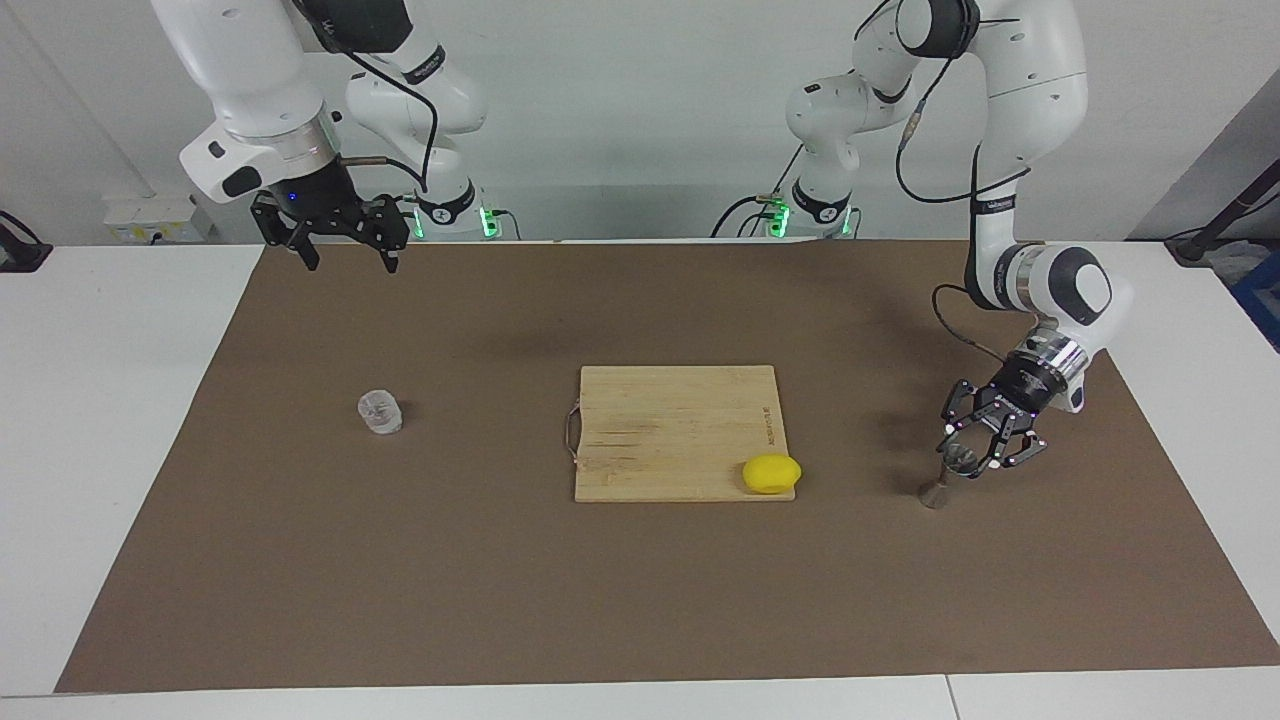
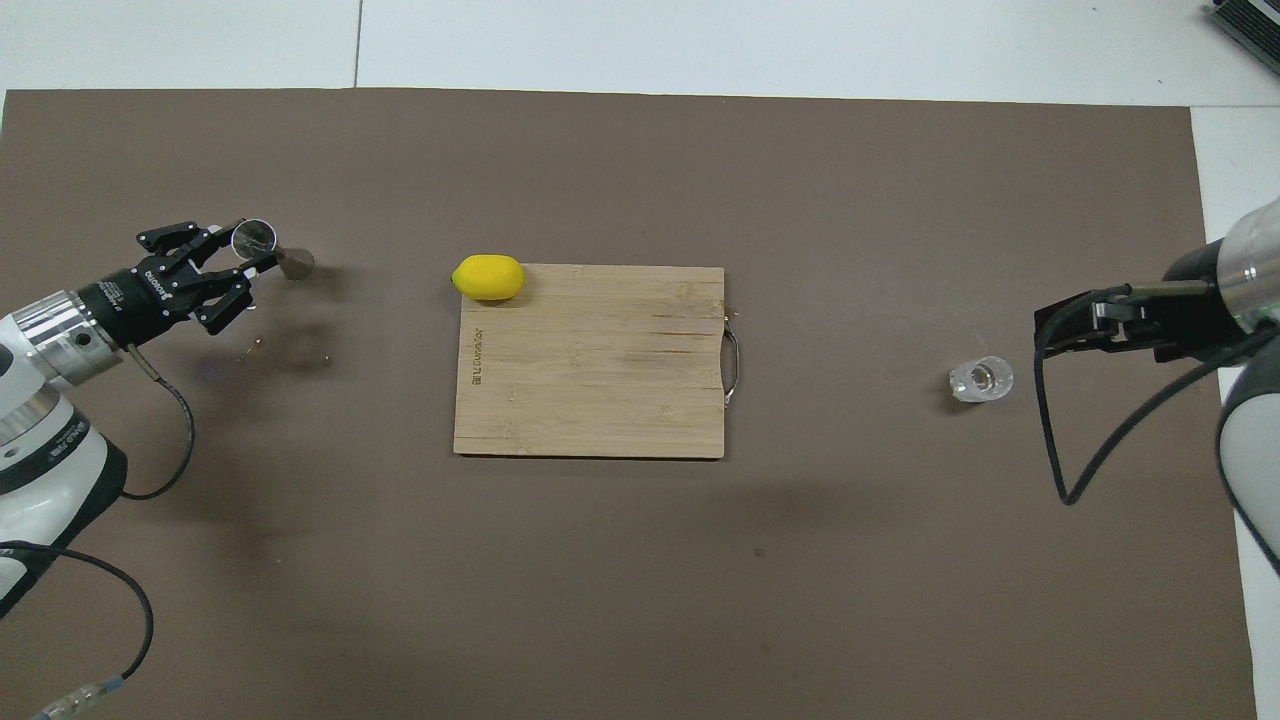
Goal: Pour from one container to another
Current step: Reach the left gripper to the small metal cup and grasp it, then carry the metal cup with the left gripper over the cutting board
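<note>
1. Left gripper [image 1: 962, 458] is closing on the jigger's [image 1: 950, 474] upper cone; the jigger stands on the desk.
2. Right gripper [image 1: 345, 250] waits open, high above the mat; cup [image 1: 380, 412] untouched.
3. Risk: the tapered steel slips or tips when lifted.

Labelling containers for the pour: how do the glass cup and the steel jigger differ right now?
The glass cup is clear and squat; the jigger is grey metal, hourglass-shaped. The cup stands free, with the right gripper raised and open; the left gripper is closing on the jigger. Both rest on the brown mat.

A robotics lab: two mounted arms [image 1: 1030, 120] over a brown mat [image 1: 400, 560].
</note>
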Controlling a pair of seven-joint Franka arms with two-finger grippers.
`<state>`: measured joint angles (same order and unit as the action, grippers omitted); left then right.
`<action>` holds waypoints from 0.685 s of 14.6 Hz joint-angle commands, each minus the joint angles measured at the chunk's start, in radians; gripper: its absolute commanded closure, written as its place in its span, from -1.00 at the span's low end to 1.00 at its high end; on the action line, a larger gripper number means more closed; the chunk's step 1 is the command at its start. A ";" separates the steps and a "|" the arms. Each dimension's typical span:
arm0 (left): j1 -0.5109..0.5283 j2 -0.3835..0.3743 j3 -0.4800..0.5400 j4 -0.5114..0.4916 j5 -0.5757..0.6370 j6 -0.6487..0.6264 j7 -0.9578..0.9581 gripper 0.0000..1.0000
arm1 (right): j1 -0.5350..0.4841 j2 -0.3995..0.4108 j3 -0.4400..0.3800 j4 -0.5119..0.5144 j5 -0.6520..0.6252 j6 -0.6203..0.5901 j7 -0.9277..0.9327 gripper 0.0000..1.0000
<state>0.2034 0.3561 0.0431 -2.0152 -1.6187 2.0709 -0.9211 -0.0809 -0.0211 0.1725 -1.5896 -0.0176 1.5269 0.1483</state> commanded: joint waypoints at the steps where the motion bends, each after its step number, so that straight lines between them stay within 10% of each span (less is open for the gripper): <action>1: -0.004 0.015 0.003 0.021 -0.007 -0.005 0.005 1.00 | -0.008 -0.006 0.004 -0.012 0.007 0.012 -0.032 -1.00; 10: -0.018 -0.051 -0.146 0.056 -0.015 -0.103 -0.039 1.00 | -0.008 -0.006 0.004 -0.012 0.007 0.012 -0.032 -1.00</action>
<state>0.1924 0.3456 -0.0813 -1.9543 -1.6189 1.9951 -0.9272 -0.0810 -0.0211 0.1725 -1.5897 -0.0176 1.5269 0.1483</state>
